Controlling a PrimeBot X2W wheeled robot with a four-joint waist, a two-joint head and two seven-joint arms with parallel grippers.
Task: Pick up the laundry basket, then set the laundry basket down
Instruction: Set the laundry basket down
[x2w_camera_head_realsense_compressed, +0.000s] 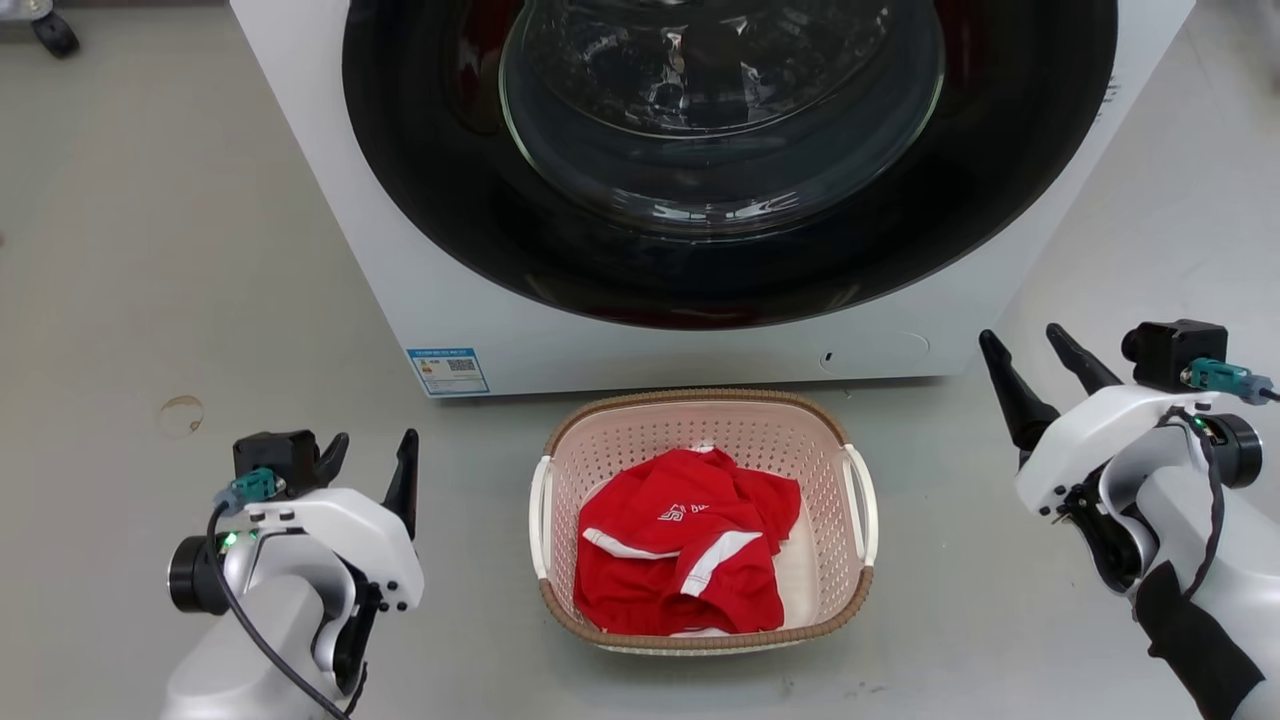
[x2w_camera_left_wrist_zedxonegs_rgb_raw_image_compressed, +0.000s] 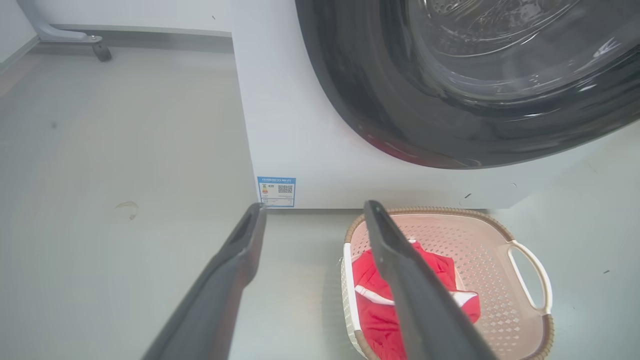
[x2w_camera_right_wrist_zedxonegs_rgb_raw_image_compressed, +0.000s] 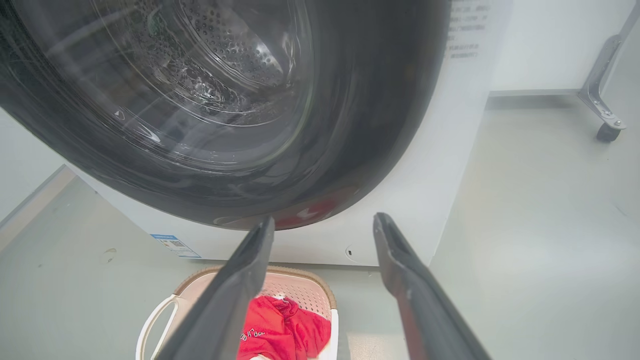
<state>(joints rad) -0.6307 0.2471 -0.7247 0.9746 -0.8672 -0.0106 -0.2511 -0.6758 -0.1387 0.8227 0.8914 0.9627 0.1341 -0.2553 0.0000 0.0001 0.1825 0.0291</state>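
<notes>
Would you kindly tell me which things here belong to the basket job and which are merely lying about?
Job: laundry basket; left claw and right claw, both open, either side of it.
Lying about: washing machine; red garment inside the basket; blue label; floor stain.

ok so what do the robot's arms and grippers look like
The left gripper and right gripper match: glossy white shells on pale forearms, each with two long, tapered black fingers. Each wrist carries a black camera block with a teal connector, a black cable and a small green light. The right forearm also wears a black wrap.
</notes>
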